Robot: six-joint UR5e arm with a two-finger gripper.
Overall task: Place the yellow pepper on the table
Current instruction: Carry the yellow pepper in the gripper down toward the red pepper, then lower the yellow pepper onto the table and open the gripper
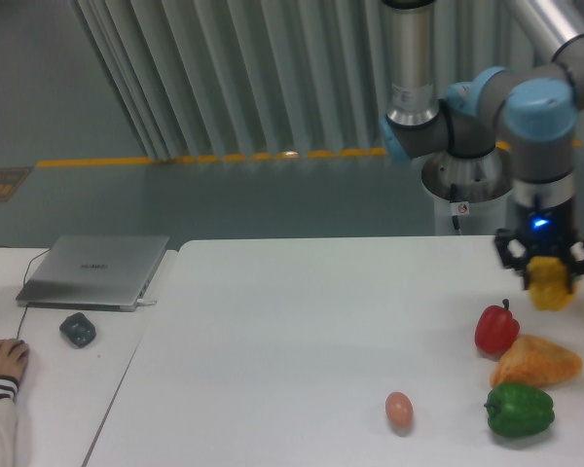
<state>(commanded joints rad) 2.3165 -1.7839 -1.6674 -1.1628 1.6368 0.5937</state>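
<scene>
The yellow pepper (pixel 550 284) hangs upright in my gripper (pixel 548 275) at the right side of the view, held above the white table (pixel 302 321). The jaws are shut on its upper part, which hides the top of the pepper. The pepper's lower end is clear of the table surface, above and slightly right of the red pepper (pixel 495 328).
An orange-yellow wedge-shaped item (pixel 535 362) and a green pepper (pixel 519 410) lie below the gripper near the right edge. An egg (pixel 398 409) lies at the front centre. A smaller desk at left bears a silver laptop (pixel 95 269), a dark object (pixel 78 329) and a person's hand (pixel 2 360).
</scene>
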